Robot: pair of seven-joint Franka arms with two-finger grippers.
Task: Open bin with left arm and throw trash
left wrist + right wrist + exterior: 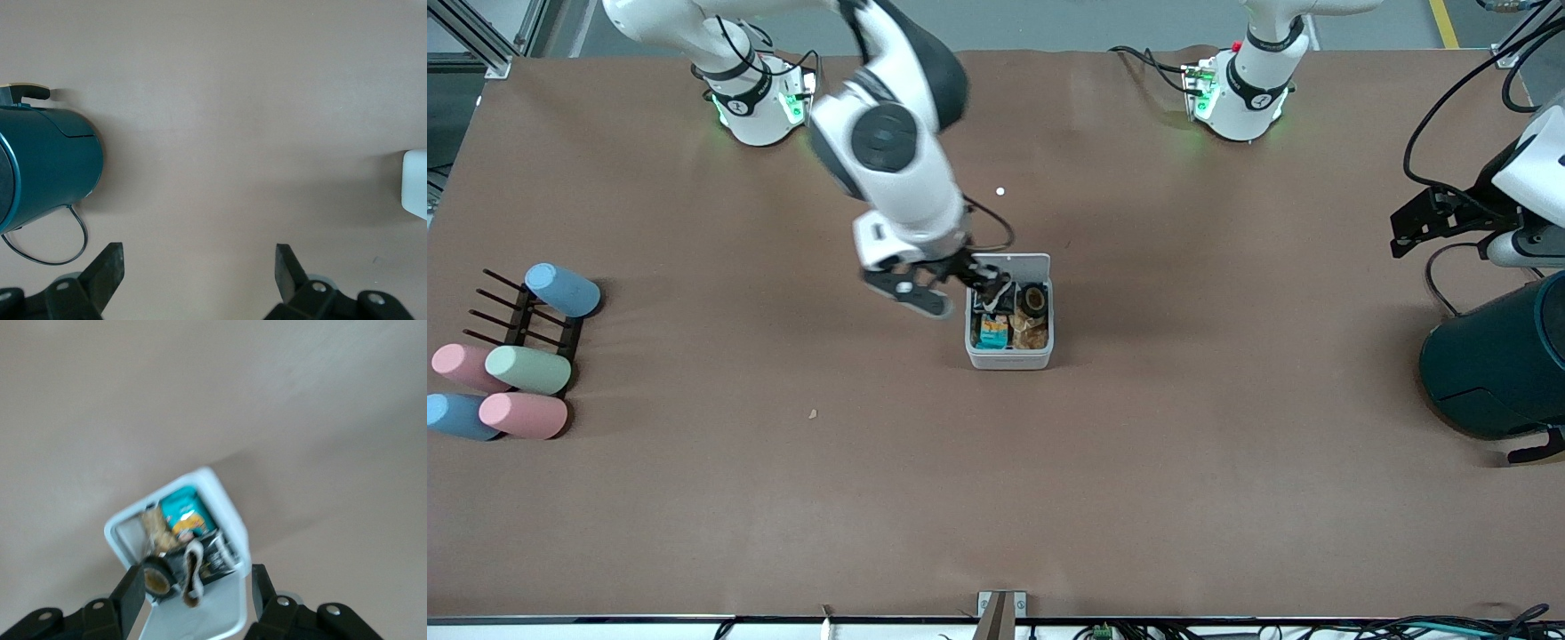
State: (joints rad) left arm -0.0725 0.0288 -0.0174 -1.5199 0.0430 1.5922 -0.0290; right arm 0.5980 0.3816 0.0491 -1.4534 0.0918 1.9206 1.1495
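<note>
The white bin (1009,359) stands mid-table with its lid (1021,263) folded back flat toward the robots. Inside lie the black tape roll (1035,298), the black printed wrapper (992,308) and the tan rubber band (1005,292), with a teal packet. My right gripper (971,286) hovers open over the bin's lid end. In the right wrist view its fingers (133,588) straddle the bin (230,513), with the rubber band (193,577) and tape roll (158,579) between them. My left gripper (1409,233) is open and empty above bare table by the left arm's end; its own view shows the bin's corner (415,183).
A large dark teal round container (1498,364) lies at the left arm's end of the table, also in the left wrist view (47,167). Several pastel cylinders (527,369) and a black rack (525,316) sit at the right arm's end.
</note>
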